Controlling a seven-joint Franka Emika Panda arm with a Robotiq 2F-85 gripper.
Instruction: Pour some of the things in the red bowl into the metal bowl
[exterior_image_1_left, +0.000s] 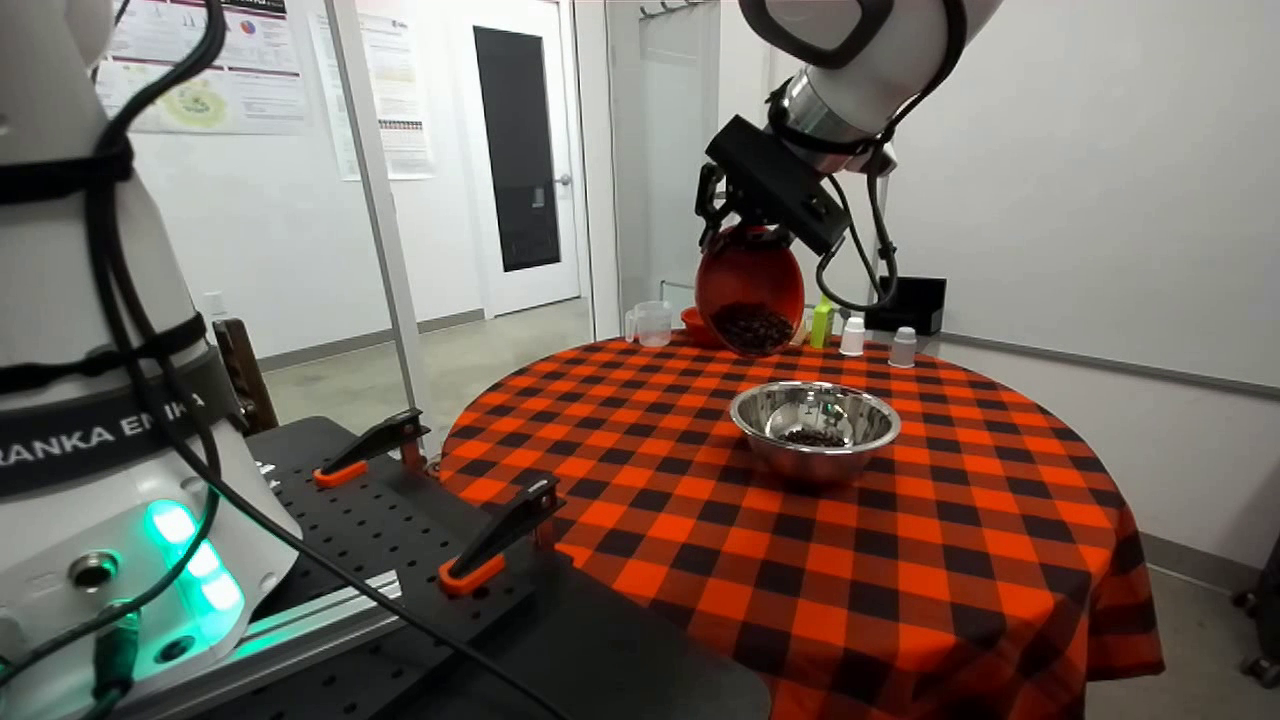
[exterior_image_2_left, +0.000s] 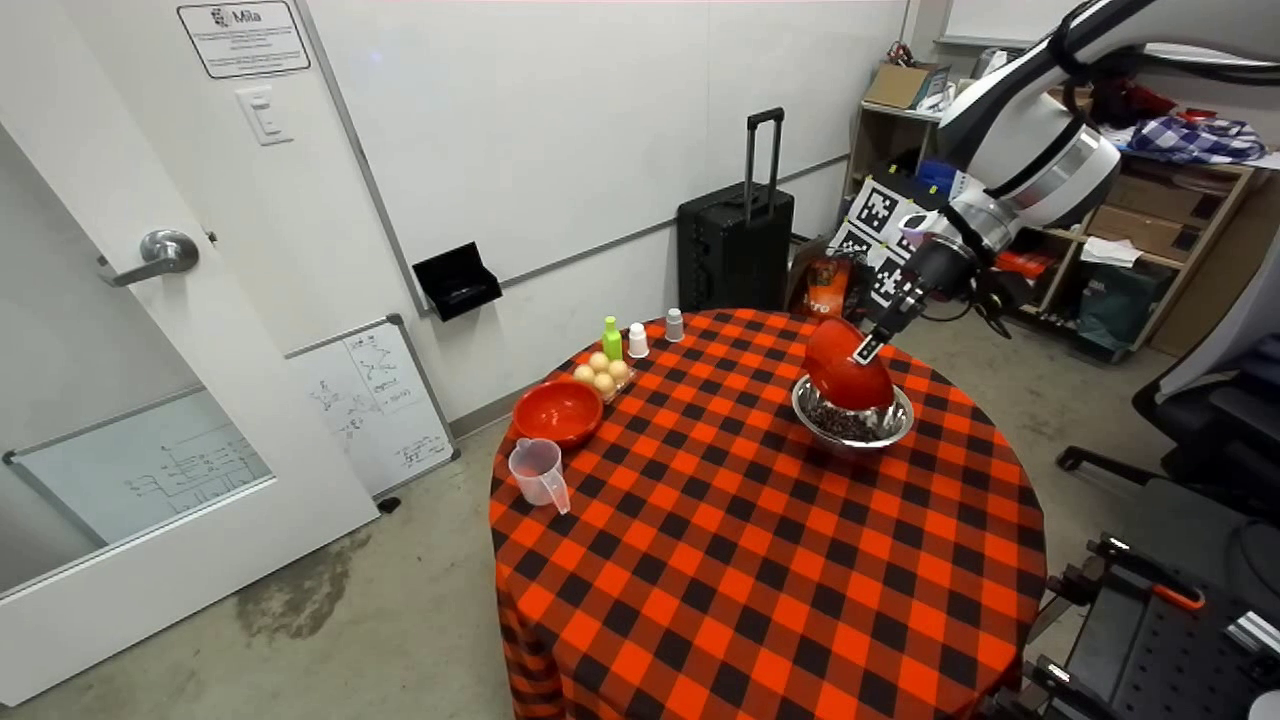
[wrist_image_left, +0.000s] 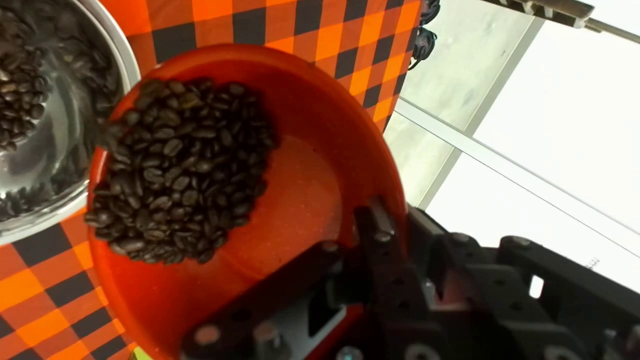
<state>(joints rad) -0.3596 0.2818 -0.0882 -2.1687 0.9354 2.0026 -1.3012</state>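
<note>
The red bowl (exterior_image_1_left: 745, 278) is held tilted in the air, its open side facing down toward the metal bowl (exterior_image_1_left: 818, 462). It also shows in an exterior view (exterior_image_2_left: 848, 368) from its underside. My gripper (exterior_image_1_left: 742, 240) is shut on its rim, one finger inside and one outside, as the wrist view (wrist_image_left: 397, 216) shows. Dark coffee beans (wrist_image_left: 185, 175) are heaped against the red bowl's lower edge, some blurred at the rim. The metal bowl stands upright on the table just beyond that rim in the wrist view (wrist_image_left: 62, 127). Beans (exterior_image_2_left: 838, 420) also lie in the metal bowl.
A second red bowl (exterior_image_2_left: 558, 412), a clear measuring jug (exterior_image_2_left: 538, 470), eggs (exterior_image_2_left: 602, 374), a green bottle (exterior_image_2_left: 612, 340), a white cup (exterior_image_2_left: 638, 342) and a grey cup (exterior_image_2_left: 674, 325) stand along the table's edge. Black clamps (exterior_image_1_left: 500, 535) sit by the robot base.
</note>
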